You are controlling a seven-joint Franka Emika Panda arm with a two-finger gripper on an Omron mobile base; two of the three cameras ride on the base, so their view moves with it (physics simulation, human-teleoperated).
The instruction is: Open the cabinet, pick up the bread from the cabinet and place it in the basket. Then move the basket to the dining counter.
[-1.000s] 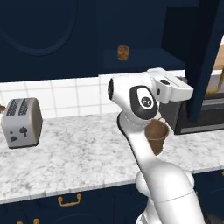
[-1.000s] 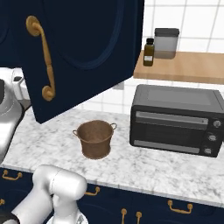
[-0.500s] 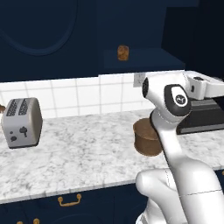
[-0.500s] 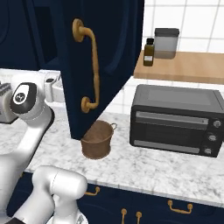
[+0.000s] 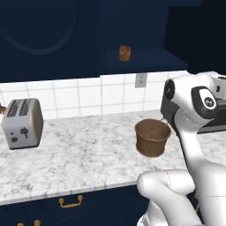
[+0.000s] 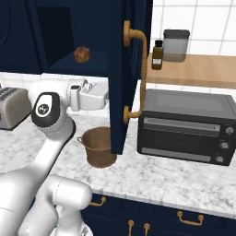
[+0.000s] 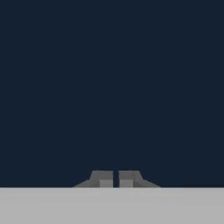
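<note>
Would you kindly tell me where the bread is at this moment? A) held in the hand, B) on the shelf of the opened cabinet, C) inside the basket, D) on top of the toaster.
B: the bread sits on the navy shelf inside the open cabinet, above the basket on the worktop.

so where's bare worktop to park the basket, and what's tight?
Widest free patch: marble worktop between the toaster and the basket. A bare strip also runs in front of the oven. Crowded: the basket sits close under the open cabinet door, with the arm beside it. The shelf by the bread looks bare.
</note>
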